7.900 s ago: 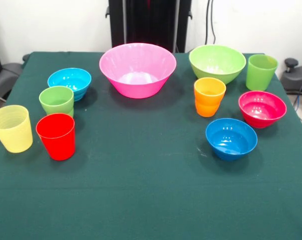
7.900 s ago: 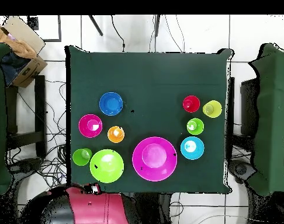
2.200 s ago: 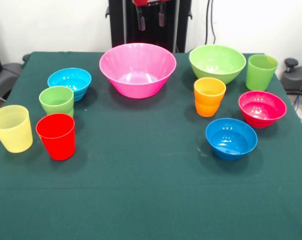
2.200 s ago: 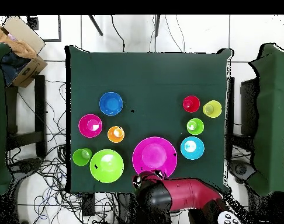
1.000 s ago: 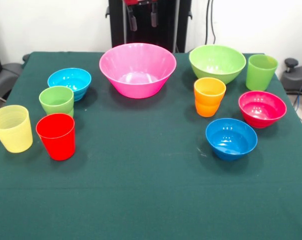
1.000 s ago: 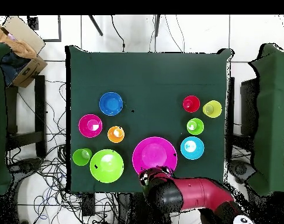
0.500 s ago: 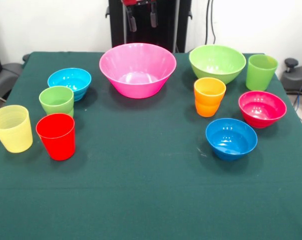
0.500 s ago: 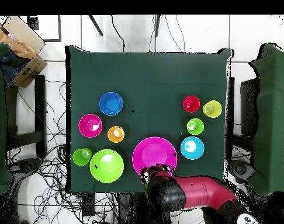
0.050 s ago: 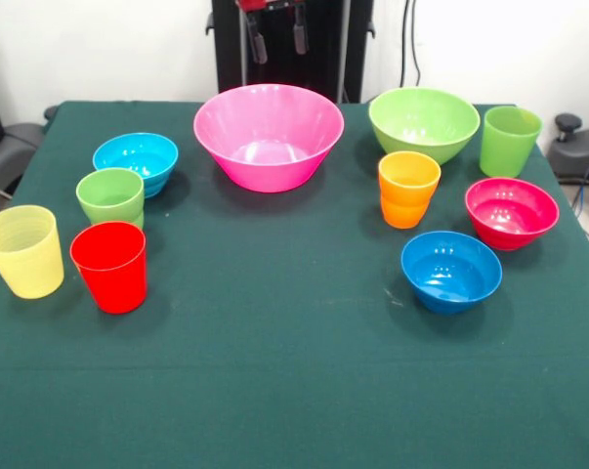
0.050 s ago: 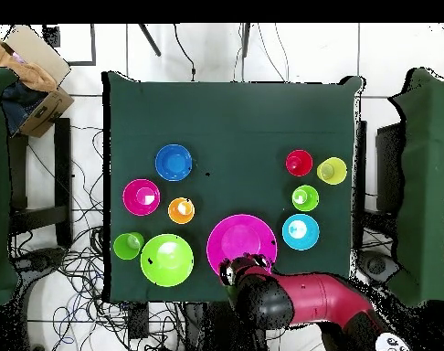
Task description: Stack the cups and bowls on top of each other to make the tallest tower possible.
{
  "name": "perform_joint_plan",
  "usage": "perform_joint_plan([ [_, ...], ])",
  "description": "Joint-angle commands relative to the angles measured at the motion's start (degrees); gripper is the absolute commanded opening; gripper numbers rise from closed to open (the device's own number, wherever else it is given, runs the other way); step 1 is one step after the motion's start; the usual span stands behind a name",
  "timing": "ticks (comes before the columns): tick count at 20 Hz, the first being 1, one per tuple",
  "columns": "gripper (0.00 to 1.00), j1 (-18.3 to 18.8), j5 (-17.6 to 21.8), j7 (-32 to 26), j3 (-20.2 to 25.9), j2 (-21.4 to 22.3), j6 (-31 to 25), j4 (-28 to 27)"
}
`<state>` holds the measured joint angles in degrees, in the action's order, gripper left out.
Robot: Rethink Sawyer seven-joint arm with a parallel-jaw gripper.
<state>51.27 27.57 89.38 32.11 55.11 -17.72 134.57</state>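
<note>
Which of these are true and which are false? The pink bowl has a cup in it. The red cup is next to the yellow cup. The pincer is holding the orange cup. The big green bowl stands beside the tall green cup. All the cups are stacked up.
1. The pink bowl has a cup in it. False: it is empty.
2. The red cup is next to the yellow cup. True.
3. The pincer is holding the orange cup. False: it is open, holds nothing, and hangs above the pink bowl's far edge.
4. The big green bowl stands beside the tall green cup. True.
5. All the cups are stacked up. False: each cup and bowl stands alone on the table.
</note>
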Motion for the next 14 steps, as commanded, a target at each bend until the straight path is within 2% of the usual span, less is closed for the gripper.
perform_joint_plan([
  [1,1.0,1.6,1.64,-4.77,5.18,-2.33,-7.79,2.02],
  [4,1.0,2.65,0.24,-4.37,6.14,-2.59,-9.48,1.89],
  [10,1.0,4.42,2.1,-5.57,6.22,-4.26,-11.26,-0.89],
  [14,1.0,7.38,4.16,-8.6,6.65,-6.42,-13.76,-3.91],
])
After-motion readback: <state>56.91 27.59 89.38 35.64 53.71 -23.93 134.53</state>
